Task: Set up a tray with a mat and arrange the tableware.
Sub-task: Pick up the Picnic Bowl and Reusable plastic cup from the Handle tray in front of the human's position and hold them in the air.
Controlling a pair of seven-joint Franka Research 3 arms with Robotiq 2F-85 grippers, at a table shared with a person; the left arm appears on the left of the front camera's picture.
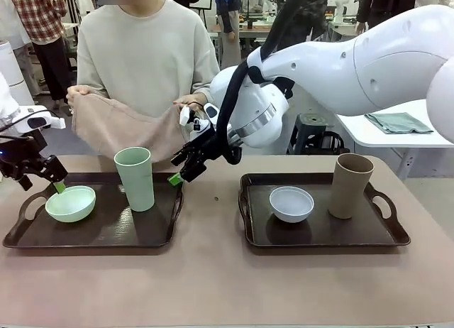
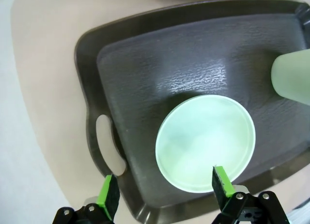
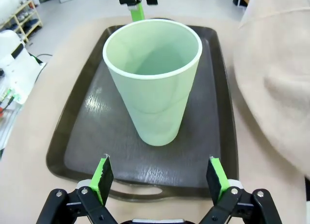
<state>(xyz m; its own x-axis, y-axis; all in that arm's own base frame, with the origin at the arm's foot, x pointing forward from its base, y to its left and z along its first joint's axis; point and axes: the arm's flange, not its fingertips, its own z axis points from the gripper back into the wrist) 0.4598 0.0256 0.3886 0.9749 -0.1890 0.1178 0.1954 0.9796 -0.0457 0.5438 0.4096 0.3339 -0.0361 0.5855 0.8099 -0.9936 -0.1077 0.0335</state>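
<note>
A pale green bowl (image 1: 70, 204) and a tall pale green cup (image 1: 135, 177) stand on the left dark tray (image 1: 106, 227). On the right tray (image 1: 323, 232) are a white bowl (image 1: 291, 203) and a tan-brown cup (image 1: 350, 185). Behind the left tray a person holds a beige mat (image 1: 124, 126) up in both hands. My left gripper (image 1: 51, 180) hovers open just above the green bowl (image 2: 205, 142). My right gripper (image 1: 183, 173) reaches across to the left tray's right rim, open, facing the green cup (image 3: 152, 83) with nothing between its fingers.
The person stands close at the far edge, and the mat (image 3: 276, 78) hangs beside the green cup. Bare table lies between the two trays and along the near edge. A white side table with a folded cloth (image 1: 399, 122) stands at the back right.
</note>
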